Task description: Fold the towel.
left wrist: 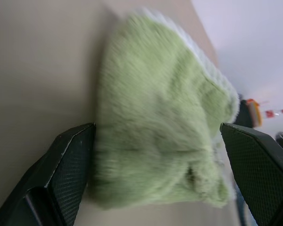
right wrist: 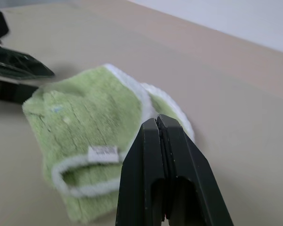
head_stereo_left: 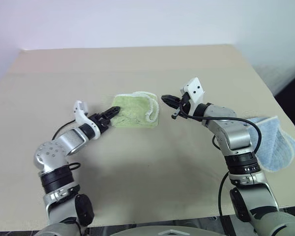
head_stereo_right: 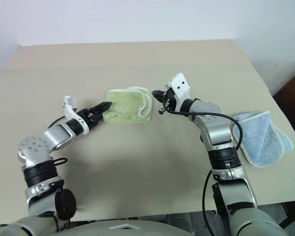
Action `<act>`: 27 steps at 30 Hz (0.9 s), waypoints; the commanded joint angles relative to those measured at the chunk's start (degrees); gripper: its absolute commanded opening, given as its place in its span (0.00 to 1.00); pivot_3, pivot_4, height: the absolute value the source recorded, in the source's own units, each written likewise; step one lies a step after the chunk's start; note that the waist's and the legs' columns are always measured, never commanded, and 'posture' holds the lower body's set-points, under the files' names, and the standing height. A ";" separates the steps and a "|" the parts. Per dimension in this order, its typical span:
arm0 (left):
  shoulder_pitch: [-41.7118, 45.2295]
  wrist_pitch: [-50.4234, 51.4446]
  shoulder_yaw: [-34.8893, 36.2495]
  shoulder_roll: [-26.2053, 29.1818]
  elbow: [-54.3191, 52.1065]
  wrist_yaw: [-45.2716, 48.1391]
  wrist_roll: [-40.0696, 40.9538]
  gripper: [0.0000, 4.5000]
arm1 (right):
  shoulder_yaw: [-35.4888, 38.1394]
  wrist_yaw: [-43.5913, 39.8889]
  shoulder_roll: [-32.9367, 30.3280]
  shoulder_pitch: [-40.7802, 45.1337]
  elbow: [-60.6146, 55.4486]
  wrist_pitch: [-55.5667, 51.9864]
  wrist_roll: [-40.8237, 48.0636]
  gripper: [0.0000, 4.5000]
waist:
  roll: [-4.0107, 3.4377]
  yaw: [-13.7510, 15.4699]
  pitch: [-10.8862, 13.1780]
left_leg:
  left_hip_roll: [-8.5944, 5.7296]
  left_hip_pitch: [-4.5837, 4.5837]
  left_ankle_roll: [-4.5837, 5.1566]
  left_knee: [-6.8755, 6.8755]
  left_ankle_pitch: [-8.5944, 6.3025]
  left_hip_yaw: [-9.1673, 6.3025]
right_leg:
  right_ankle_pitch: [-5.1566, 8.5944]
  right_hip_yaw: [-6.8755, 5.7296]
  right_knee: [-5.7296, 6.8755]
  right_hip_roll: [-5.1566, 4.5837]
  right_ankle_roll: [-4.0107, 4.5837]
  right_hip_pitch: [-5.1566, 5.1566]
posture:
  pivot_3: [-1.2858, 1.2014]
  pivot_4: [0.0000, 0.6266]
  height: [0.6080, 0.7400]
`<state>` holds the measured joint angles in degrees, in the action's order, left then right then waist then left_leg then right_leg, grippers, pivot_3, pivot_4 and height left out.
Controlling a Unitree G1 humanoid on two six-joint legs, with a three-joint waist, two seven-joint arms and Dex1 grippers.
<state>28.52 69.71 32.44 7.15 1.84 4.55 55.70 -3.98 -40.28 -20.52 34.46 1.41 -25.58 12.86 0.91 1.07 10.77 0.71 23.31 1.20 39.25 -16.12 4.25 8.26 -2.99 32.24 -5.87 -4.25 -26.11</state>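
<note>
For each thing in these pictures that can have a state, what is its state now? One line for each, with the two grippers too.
towel: folded into a small bundle, lying on the table, held by neither gripper.
light blue cloth: folded over, lying at the table's right edge.
left gripper: open, at the towel's left end.
right gripper: shut, empty, just right of the towel.

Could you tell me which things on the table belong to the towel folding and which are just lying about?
Part of the job:
- green towel, lying folded between the grippers
- left gripper, open at the towel's edge
- right gripper, shut, beside the towel

Lying about:
- light blue cloth, near the table's right edge
</note>
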 commanded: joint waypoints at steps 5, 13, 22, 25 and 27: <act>0.83 1.51 -4.13 -3.04 2.42 -0.79 0.52 0.99 | 0.83 -1.32 -2.15 -3.29 -6.50 -1.29 1.90 0.00 | 0.01 -0.12 0.00 | -0.04 0.01 0.05 0.00 -0.03 -0.01 | 0.00 -0.01 -0.02 -0.01 -0.01 0.01 | 0.52 0.24 0.91; 1.10 -0.91 -3.13 -3.16 2.14 -1.23 1.34 0.42 | 1.40 -6.34 -7.79 -11.28 -13.44 -4.45 5.80 0.00 | 0.02 -0.40 0.00 | -0.03 0.03 0.07 0.01 -0.04 0.01 | 0.01 -0.02 -0.06 0.00 -0.01 -0.01 | 0.52 0.24 0.91; 0.94 -4.39 -1.23 -3.95 1.71 -2.27 2.22 0.01 | 1.74 -5.19 -9.07 -12.86 -13.64 -4.63 6.14 0.00 | 0.02 -0.44 0.00 | 0.01 0.00 0.05 0.01 -0.03 0.04 | 0.10 -0.01 -0.03 0.06 0.15 -0.05 | 0.52 0.24 0.91; 1.88 -10.84 1.40 -3.65 1.83 -3.09 1.76 0.01 | 1.70 -4.55 -8.94 -12.80 -13.48 -4.44 5.95 0.00 | 0.02 -0.44 0.00 | 0.01 0.01 0.05 0.01 -0.03 0.05 | 0.10 0.00 -0.05 0.06 0.15 -0.05 | 0.52 0.24 0.91; 3.38 -19.19 5.72 -1.66 3.28 -4.10 0.71 0.01 | 1.95 -4.21 -9.10 -12.92 -13.62 -4.36 5.97 0.00 | 0.04 -0.58 0.01 | 0.01 0.02 0.05 0.01 -0.03 0.06 | 0.10 0.01 -0.04 0.05 0.16 -0.08 | 0.52 0.24 0.91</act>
<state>30.35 56.95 34.09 3.67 5.62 0.96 56.71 -3.48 -44.81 -29.26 21.16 -10.12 -30.67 18.25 0.94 0.49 10.78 0.75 23.32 1.25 39.26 -16.14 4.32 8.36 -2.98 32.20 -5.80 -4.09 -26.21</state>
